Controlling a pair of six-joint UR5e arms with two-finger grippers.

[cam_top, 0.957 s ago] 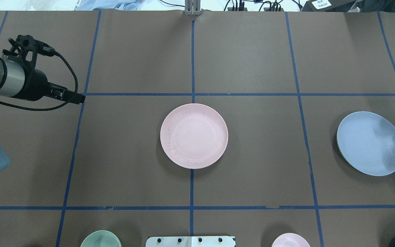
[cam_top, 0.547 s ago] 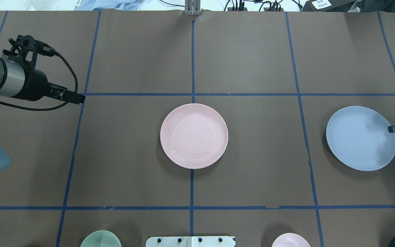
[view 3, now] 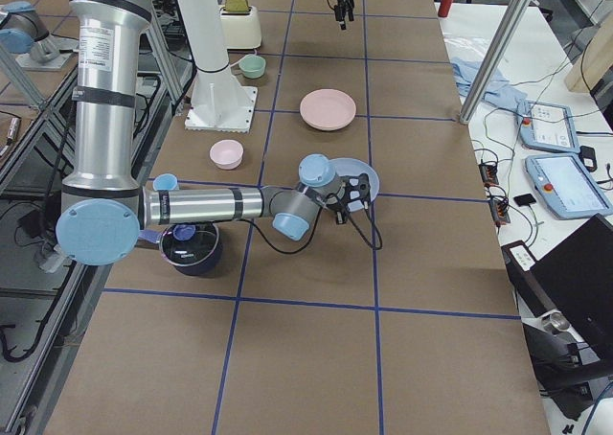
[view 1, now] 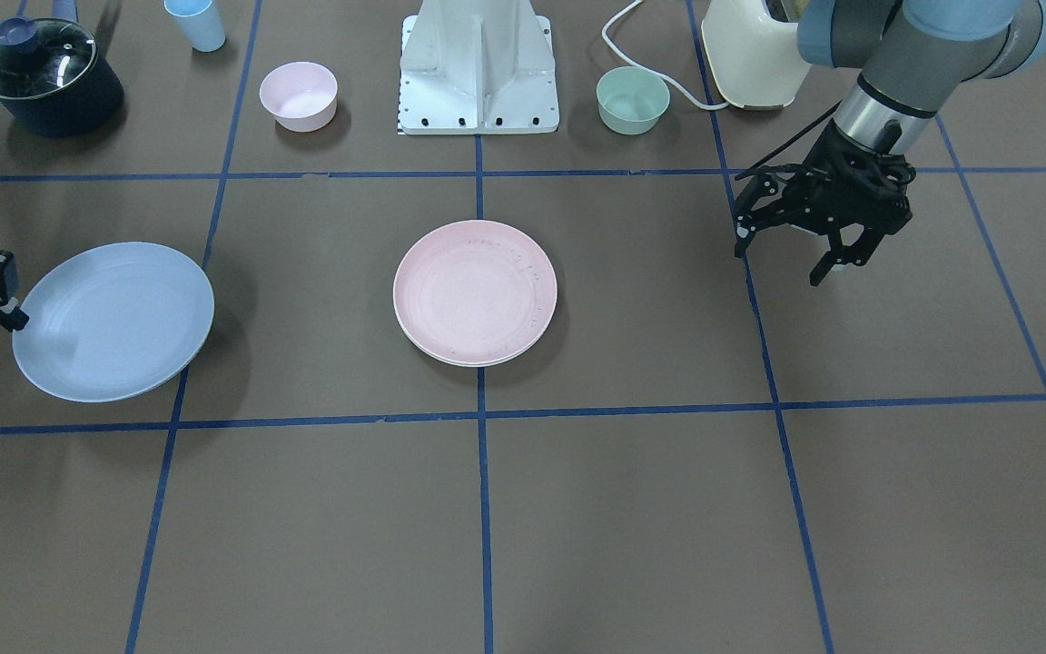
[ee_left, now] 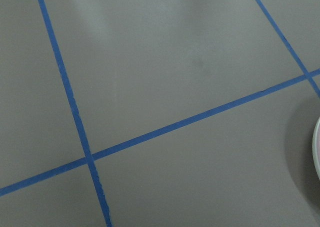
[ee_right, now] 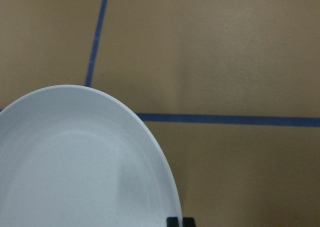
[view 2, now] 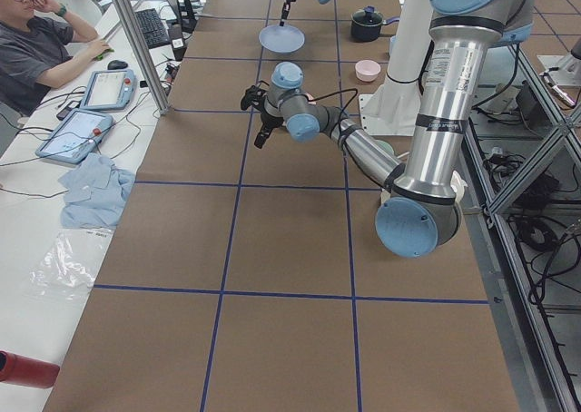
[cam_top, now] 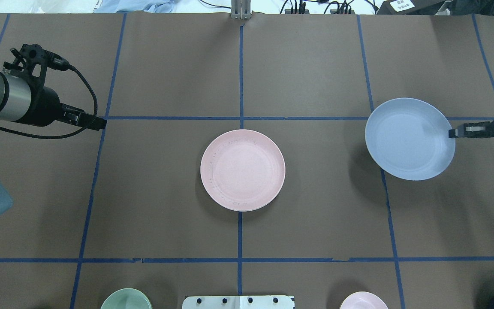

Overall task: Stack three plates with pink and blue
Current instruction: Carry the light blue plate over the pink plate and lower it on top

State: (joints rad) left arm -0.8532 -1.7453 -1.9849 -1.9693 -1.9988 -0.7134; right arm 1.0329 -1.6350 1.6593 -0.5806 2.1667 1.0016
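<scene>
Both arms — the left arm (view 2: 445, 112) and the right arm (view 3: 105, 100) — are smooth silver-grey tubes joined by darker grey housings, each joint closed with a round pale blue cap (view 2: 413, 226). Small black print and a dark band mark the thick tubes. The base (view 1: 478, 91) is a white pedestal with a row of black bolts along its foot. At the left wrist a polished steel ring (cam_top: 17, 99) meets a black bracket (cam_top: 30, 53) and a black braided cable (cam_top: 95, 99). The left gripper (view 1: 784, 257) is a matte black skeleton of links and thin fingers; the right gripper (cam_top: 452, 133) shows black with a silvery insert.
</scene>
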